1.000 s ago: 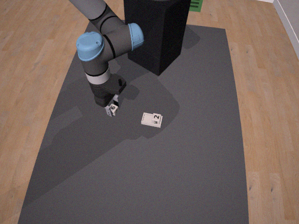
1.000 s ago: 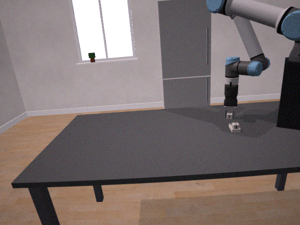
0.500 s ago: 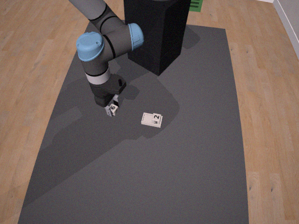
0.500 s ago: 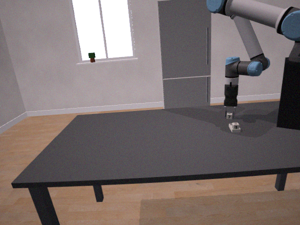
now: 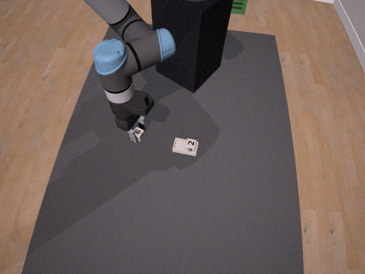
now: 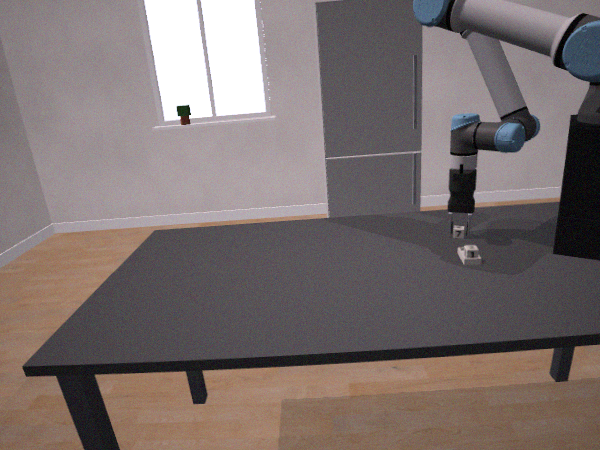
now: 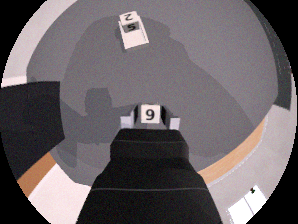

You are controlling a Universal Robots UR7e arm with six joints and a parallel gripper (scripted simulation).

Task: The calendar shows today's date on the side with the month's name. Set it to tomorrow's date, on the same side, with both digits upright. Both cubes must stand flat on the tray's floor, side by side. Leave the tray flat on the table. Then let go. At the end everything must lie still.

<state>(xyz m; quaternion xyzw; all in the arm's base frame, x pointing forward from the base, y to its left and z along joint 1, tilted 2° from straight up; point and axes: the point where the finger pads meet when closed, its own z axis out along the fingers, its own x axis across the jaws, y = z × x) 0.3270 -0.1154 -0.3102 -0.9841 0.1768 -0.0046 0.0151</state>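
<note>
The tray cube's lower digit looks blurred, perhaps.

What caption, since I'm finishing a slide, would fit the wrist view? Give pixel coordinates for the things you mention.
Open pincer (image 5: 137, 131) (image 6: 459, 232) (image 7: 149, 111) astride a cube (image 5: 139, 134) (image 6: 458, 232) (image 7: 150, 114) reading 9 from here; beyond, the tray (image 5: 180, 145) (image 6: 468, 261) (image 7: 134, 41) bearing the other cube (image 5: 191, 144) (image 6: 471, 251) (image 7: 130, 22).

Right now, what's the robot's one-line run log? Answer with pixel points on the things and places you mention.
gripper (image 5: 137, 134) (image 6: 459, 233) (image 7: 149, 111): open, around loose cube (image 5: 138, 132) (image 6: 458, 232) (image 7: 150, 114) | other cube (image 5: 191, 143) (image 6: 471, 252) (image 7: 130, 24): in tray (image 5: 180, 144) (image 6: 470, 262) (image 7: 135, 41) | tray: flat on table (image 5: 243, 182) (image 6: 250, 300) (image 7: 215, 65)
</note>
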